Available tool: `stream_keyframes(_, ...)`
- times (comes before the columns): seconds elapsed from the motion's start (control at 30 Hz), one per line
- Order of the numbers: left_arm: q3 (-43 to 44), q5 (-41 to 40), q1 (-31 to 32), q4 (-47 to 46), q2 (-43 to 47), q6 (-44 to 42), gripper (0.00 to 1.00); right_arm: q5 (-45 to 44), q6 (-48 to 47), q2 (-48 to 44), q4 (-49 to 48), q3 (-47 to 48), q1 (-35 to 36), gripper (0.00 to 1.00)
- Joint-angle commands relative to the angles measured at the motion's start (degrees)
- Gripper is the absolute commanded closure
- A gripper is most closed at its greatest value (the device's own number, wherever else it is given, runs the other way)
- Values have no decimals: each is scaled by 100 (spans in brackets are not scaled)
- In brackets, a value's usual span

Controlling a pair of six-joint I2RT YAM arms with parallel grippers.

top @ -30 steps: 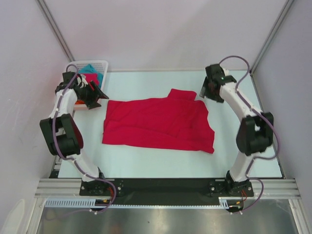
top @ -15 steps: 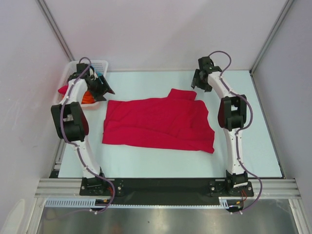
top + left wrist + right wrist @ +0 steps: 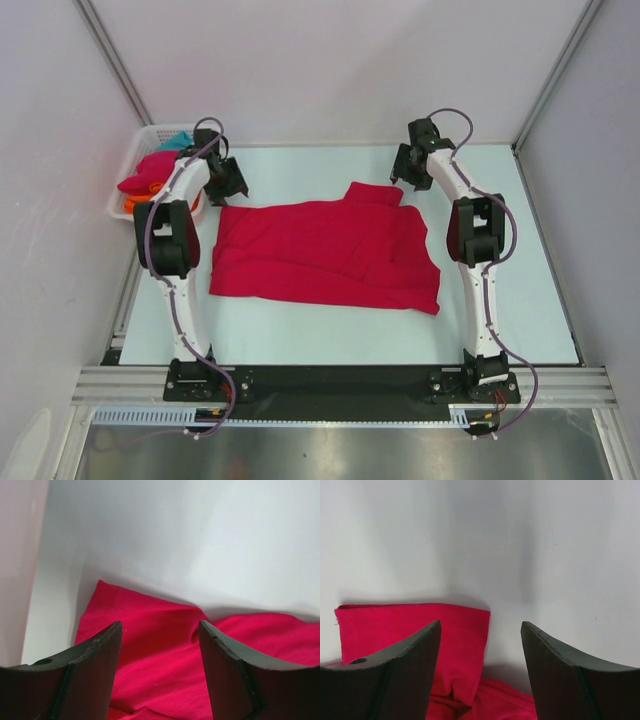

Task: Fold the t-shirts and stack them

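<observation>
A crimson-pink t-shirt (image 3: 330,255) lies spread on the table's middle, partly folded, with a sleeve sticking out at its far edge. My left gripper (image 3: 229,180) hovers open just above the shirt's far left corner (image 3: 150,645). My right gripper (image 3: 405,172) hovers open beside the far sleeve (image 3: 415,625), over the sleeve's right edge. Both are empty. More shirts, crimson, orange and teal, sit bunched in the white basket (image 3: 135,165) at the far left.
The white basket stands at the table's far left corner, close behind my left arm. Pale walls and metal posts close in the table on three sides. Bare table surface (image 3: 520,300) lies right of the shirt.
My left arm has swung right from over the basket to the shirt's far left corner. My right arm has stretched farther back and left, toward the sleeve. The shirt has not moved.
</observation>
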State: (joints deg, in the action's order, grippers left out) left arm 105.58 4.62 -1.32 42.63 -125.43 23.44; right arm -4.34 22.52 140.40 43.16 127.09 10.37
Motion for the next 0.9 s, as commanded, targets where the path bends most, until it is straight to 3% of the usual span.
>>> stream_keyframes(0.0,226,-1278,-219,228,-193,29,32,240,59,146,-167,71,53,30)
stream_keyframes(0.23,410,-2088,-175,386,-456,-50,32,258,77,374,-132,167,185,31)
stream_keyframes(0.63,95,-2088,-184,343,-658,283,32,293,7,524,35,176,220,32)
stream_keyframes(0.87,-81,-1922,-131,219,-615,503,32,337,-117,392,61,0,202,39)
